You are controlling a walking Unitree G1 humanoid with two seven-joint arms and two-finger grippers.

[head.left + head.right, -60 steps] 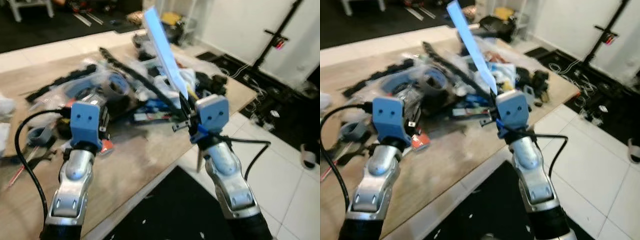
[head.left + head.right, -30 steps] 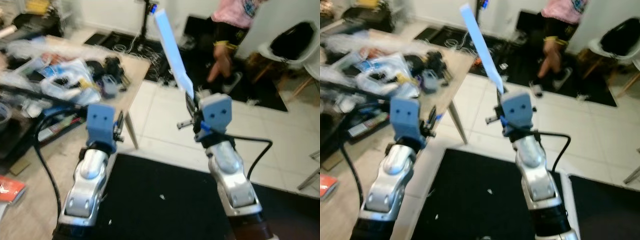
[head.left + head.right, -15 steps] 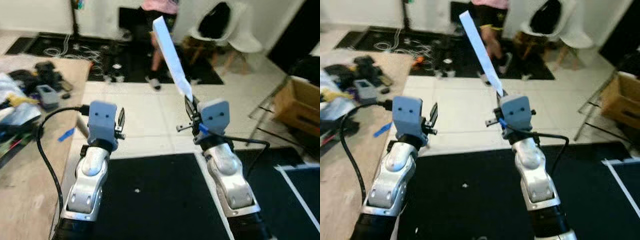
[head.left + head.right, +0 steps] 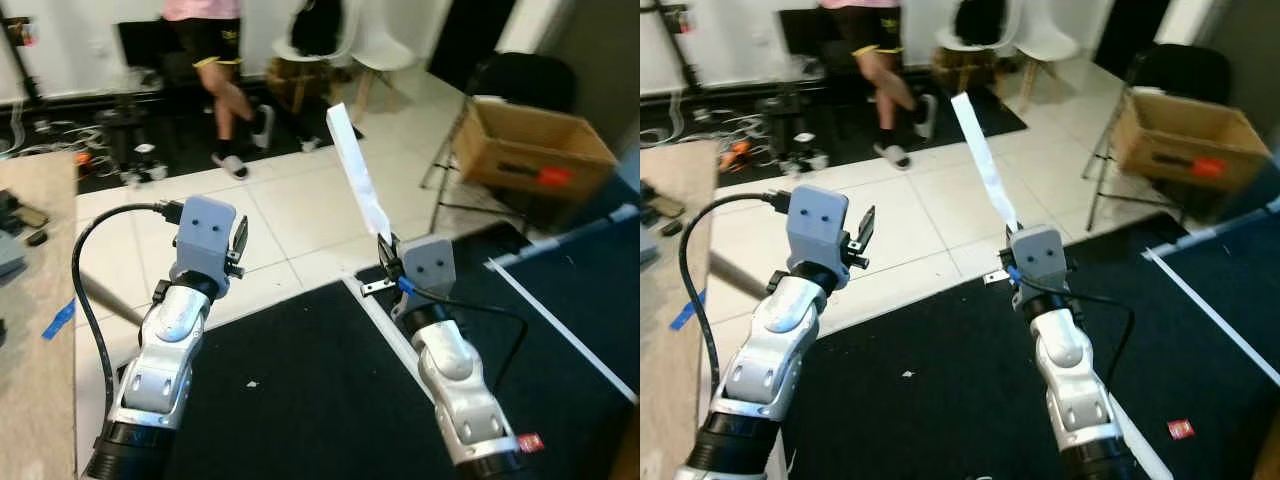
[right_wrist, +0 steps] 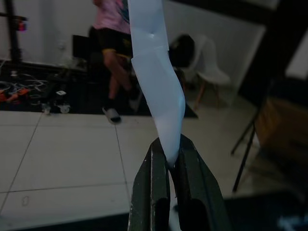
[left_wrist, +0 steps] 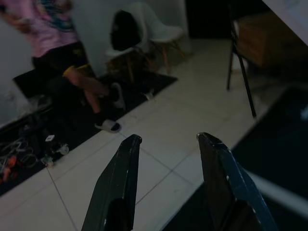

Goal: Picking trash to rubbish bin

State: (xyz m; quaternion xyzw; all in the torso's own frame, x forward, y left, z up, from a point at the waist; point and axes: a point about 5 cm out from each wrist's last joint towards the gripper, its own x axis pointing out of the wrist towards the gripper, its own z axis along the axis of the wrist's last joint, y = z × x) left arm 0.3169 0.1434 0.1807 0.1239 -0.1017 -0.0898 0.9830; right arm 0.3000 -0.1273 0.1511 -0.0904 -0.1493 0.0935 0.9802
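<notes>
So the right gripper (image 4: 386, 247) sits just right of center in the head views, fingers pinched tight on the bottom end of a long pale blue-white strip (image 4: 357, 180). The strip sticks up and leans toward the upper left of the frame, its top end reaching about to the middle of the upper half. In the right wrist view you can see the two black fingers (image 5: 155, 180) squeezed together with the strip (image 5: 156, 72) coming straight out from between them and a crease partway up.

The left gripper (image 4: 240, 238) is up in the left-center of the frame, holding nothing. Its fingers (image 6: 115, 187) are spread well apart in the left wrist view, with white tile floor (image 4: 290, 220) showing between them.

Under both arms is a black mat (image 4: 300, 400) filling the bottom of the frame. A cardboard box (image 4: 530, 150) sits in the upper right on a black folding chair. A person's legs (image 4: 225, 90), in black shorts, show at the top left-center, with white chairs (image 4: 375, 50) behind. The edge of a wooden table (image 4: 35, 330) runs down the left side, with a bit of blue tape (image 4: 58, 318) on it. A small red scrap (image 4: 530, 441) lies on the mat in the lower right
</notes>
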